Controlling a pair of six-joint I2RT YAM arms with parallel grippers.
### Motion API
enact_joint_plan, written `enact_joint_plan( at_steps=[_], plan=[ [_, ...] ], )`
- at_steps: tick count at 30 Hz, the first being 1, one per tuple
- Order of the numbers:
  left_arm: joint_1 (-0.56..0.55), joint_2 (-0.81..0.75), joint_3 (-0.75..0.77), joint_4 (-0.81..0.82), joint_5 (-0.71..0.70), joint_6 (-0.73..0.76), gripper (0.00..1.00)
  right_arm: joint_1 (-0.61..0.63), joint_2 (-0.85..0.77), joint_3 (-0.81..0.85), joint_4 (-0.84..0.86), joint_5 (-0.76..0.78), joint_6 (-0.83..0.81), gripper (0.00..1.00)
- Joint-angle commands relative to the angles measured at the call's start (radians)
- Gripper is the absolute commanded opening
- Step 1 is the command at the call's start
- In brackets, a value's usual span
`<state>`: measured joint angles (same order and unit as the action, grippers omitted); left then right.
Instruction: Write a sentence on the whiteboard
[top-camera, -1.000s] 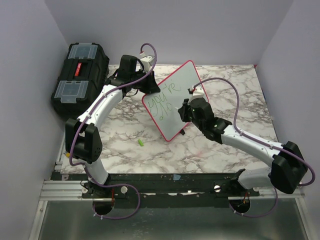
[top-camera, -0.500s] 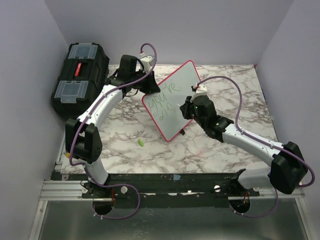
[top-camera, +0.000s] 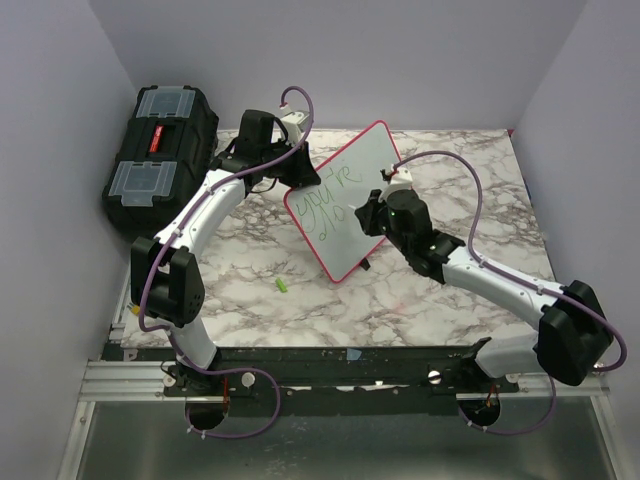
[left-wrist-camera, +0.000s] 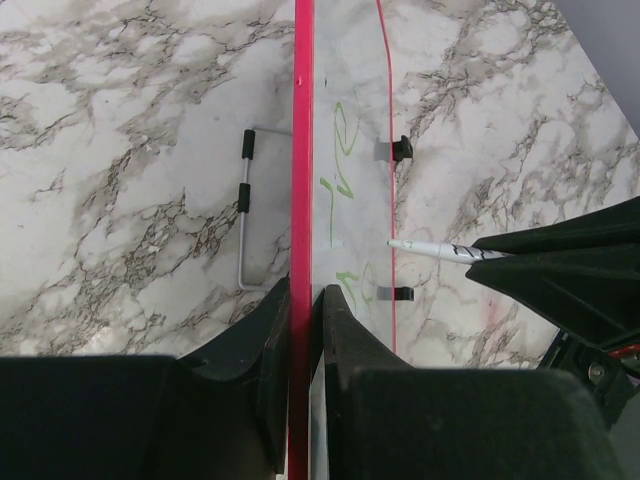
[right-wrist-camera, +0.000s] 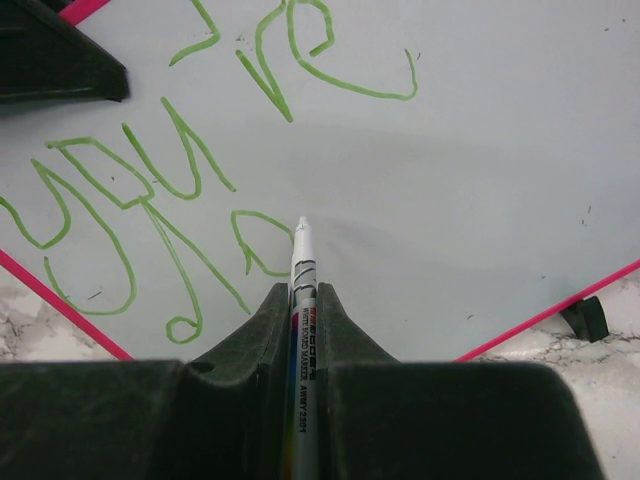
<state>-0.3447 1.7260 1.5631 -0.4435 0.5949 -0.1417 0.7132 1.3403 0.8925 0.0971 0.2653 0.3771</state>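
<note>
Whiteboard (top-camera: 350, 190): it stood tilted up near the middle of your marble table (top-camera: 470, 190), its lower corner nearest the arm bases and its red-pink frame running away toward the back wall.
Green scrap (top-camera: 282, 286): a small green piece lay on the table on the near side of the board, apart from it.
Right arm: you had it reaching from its base in and leftward, elbow low, wrist facing the board's white face.
Right gripper (right-wrist-camera: 300, 300): its jaws were closed tight on a white marker (right-wrist-camera: 301, 270), with the tip pointing at the board just beside the last round letter; you could not tell whether it touched.
Sentence (right-wrist-camera: 150, 180): green lettering read "you're" on top, with a second line begun underneath.
Left arm: you had it arched up from its base and forward to the board's far left edge.
Left gripper (left-wrist-camera: 304, 300): clamped on the board's red frame, one finger on each face.
Wire stand (left-wrist-camera: 243, 215): it showed behind the board.
Black toolbox (top-camera: 160, 150): it sat at the far left, clear lids down; contents unreadable.
</note>
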Motion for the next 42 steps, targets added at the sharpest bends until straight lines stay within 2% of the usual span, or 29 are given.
enact_joint_plan(
  at_steps=[1,12,27,42],
  plan=[
    [-0.034,0.012,-0.032,-0.085,0.0,0.076,0.0,-0.003,0.035,0.015,0.053,-0.032,0.009,0.01],
    [-0.034,0.014,-0.03,-0.085,0.0,0.073,0.0,-0.003,0.073,0.006,0.069,-0.037,0.02,0.01],
    [-0.033,0.014,-0.028,-0.086,0.003,0.071,0.0,-0.003,0.027,-0.084,0.031,-0.034,0.043,0.01],
    [-0.034,0.009,-0.031,-0.086,-0.004,0.071,0.0,-0.003,-0.018,0.009,0.002,-0.061,0.005,0.01]
  ],
)
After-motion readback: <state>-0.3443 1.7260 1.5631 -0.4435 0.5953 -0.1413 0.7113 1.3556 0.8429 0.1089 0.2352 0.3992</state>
